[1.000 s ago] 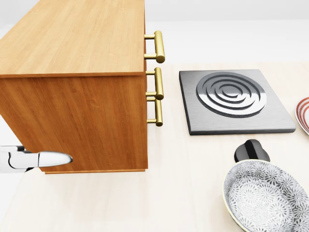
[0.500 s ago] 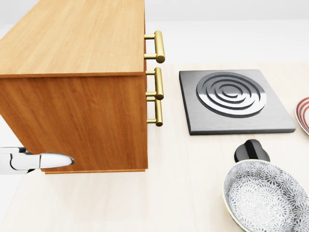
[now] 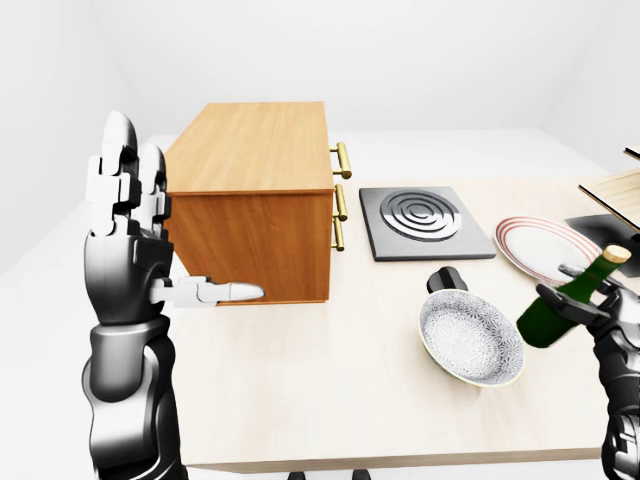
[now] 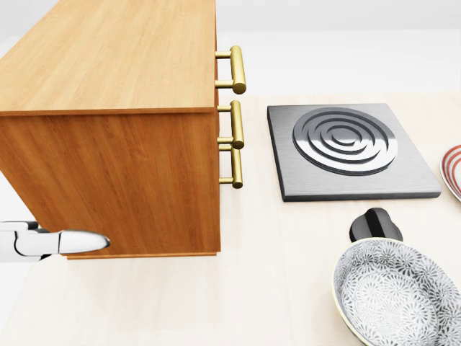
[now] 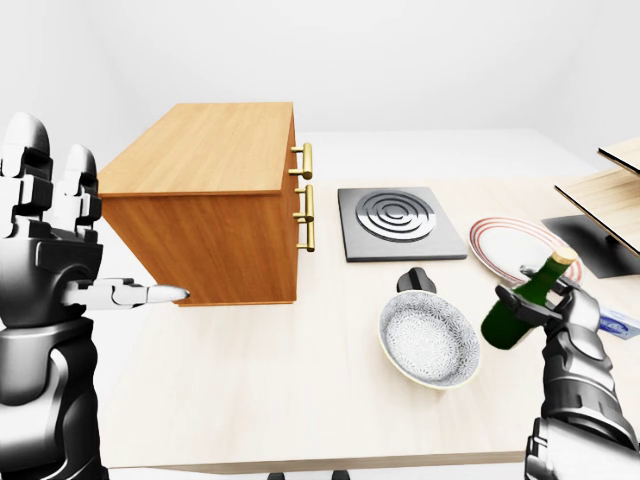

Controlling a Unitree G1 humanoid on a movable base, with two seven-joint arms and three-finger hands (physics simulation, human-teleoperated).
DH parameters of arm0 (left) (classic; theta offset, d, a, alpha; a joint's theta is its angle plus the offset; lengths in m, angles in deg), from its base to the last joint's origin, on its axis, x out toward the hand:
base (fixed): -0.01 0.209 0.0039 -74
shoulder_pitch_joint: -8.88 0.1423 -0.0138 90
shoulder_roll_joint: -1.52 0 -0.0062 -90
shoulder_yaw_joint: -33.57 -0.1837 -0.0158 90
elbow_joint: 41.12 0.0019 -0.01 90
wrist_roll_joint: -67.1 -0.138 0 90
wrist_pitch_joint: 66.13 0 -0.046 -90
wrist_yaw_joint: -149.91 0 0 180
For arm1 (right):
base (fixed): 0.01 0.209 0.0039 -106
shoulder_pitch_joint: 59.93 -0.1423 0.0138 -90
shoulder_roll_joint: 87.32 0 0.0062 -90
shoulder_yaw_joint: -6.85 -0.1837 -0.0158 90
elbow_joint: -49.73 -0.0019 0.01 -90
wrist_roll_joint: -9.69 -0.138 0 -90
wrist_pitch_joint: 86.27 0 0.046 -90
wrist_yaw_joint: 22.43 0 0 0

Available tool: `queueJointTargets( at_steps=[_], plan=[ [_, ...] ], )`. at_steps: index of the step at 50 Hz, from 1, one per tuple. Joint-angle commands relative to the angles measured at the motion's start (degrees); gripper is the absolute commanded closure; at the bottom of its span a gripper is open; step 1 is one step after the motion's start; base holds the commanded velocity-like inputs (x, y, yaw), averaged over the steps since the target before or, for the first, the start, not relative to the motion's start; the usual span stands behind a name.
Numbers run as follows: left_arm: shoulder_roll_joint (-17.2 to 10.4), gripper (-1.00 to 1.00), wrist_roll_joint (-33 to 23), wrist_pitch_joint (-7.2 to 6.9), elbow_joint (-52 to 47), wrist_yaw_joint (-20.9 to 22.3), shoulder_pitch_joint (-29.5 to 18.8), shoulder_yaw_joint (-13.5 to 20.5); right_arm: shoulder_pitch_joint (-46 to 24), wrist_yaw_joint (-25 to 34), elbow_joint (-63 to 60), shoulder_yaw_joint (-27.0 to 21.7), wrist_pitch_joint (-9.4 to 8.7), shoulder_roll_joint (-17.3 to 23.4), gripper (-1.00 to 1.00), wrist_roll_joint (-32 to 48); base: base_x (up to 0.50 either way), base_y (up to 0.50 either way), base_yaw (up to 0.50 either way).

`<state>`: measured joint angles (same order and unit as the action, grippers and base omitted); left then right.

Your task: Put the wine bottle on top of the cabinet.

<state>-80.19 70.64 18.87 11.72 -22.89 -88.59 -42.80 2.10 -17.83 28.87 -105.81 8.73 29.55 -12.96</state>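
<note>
While the pale table [image 3: 330, 400] fills most of the left-eye view, the wooden cabinet [image 3: 255, 180] is the biggest thing on it, standing at upper left of centre with its flat top bare and its brass handles [image 3: 341, 190] on the side that faces the view's right.

At the left edge of that view the left hand [image 3: 125, 240] is raised upright, palm toward the cabinet. Its two long fingers [image 3: 120, 165] point straight up and the thumb juts sideways, its tip lying over the middle of the cabinet's lower edge in the picture, and whether it touches the wood I cannot tell. The hand is spread wide and grasps nothing.

Right of the cabinet, in the middle of the view, lies a square grey hob plate [image 3: 423, 222] with raised rings. Toward the right edge sits a round plate with red rim lines [image 3: 545, 248]. Below the hob plate rests a patterned grey bowl [image 3: 470, 338], with a small black knob [image 3: 446, 280] just beside its upper rim.

At the lower right of the right-eye view the right hand [image 5: 560, 315] has its fingers clenched round the green wine bottle [image 5: 518, 308]. The bottle is held off the table, tilted with its gold-capped neck toward the upper right, just right of the bowl and well apart from the cabinet.
</note>
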Motion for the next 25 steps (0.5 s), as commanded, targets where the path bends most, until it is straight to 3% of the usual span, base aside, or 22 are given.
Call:
queueJointTargets(
  at_steps=[1,15,21,22,25],
  plan=[
    [0.1,-1.00,0.1,0.00,-0.5,0.2,0.4,0.0,-1.6,0.5,0.8,1.2,-0.01,-0.7,0.89,-1.7,0.00,0.00,0.00],
    [0.2,-1.00,0.0,0.00,-0.1,0.5,0.5,-0.1,-1.4,0.2,-4.5,0.7,-0.01,0.0,0.89,-1.9,0.00,0.00,0.00],
    [0.2,-1.00,0.0,0.00,-0.3,0.4,0.4,-0.1,1.8,-1.6,-18.8,-1.5,-0.01,1.2,0.89,-2.1,0.00,0.00,0.00],
    [0.2,-1.00,0.0,0.00,-0.4,0.4,0.4,-0.2,2.4,-2.0,-21.7,-2.2,-0.64,1.3,0.89,-2.0,0.00,0.00,0.00],
    [0.2,-1.00,0.1,0.00,-0.8,0.4,0.3,-0.2,4.4,-3.1,-32.4,-5.0,-7.37,1.8,0.89,-2.0,0.00,0.00,0.00]
  ],
)
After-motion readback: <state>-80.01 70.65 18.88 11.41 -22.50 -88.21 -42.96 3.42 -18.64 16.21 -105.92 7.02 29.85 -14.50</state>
